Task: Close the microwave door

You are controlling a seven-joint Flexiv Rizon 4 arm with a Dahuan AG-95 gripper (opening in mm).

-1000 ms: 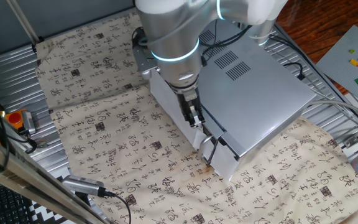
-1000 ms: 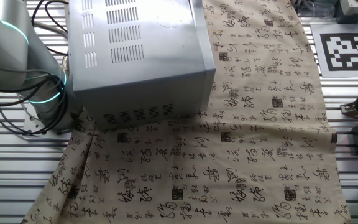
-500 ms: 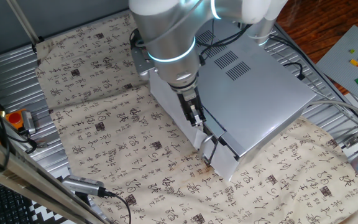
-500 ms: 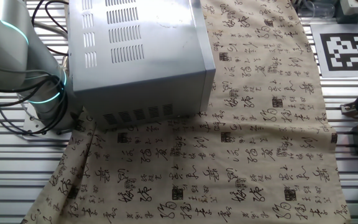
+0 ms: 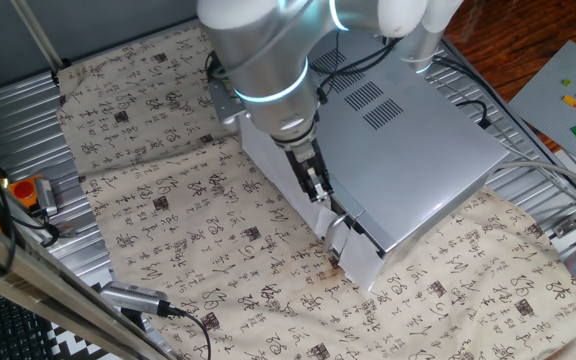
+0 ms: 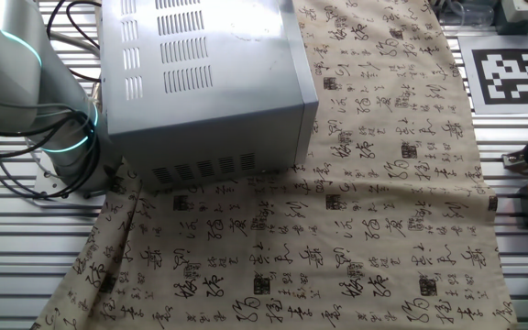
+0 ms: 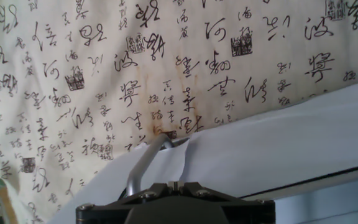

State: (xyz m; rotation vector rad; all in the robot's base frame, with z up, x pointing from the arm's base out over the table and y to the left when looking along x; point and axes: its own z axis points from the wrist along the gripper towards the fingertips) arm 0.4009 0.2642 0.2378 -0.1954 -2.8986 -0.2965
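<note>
One fixed view: the microwave (image 5: pixel 418 160) sits on the cloth-covered bench (image 5: pixel 168 210), and the microwave door (image 5: pixel 273 170) looks almost flush with the front. The tool (image 5: pixel 315 192) hangs down against the door face near its free end; whether it is released or clenched I cannot tell. Other fixed view: the microwave (image 6: pixel 204 82) is seen from the side, with arm (image 6: pixel 26 101) to the left of it, so the door is hidden. Hand view: door panel (image 7: pixel 278 149) and a curved handle bracket (image 7: pixel 143 165) fill the lower frame above the tool body (image 7: pixel 173 202); fingertips not visible. Judgement: push square to the panel near the handle end, steadily, until it latches, without shoving the box.
</note>
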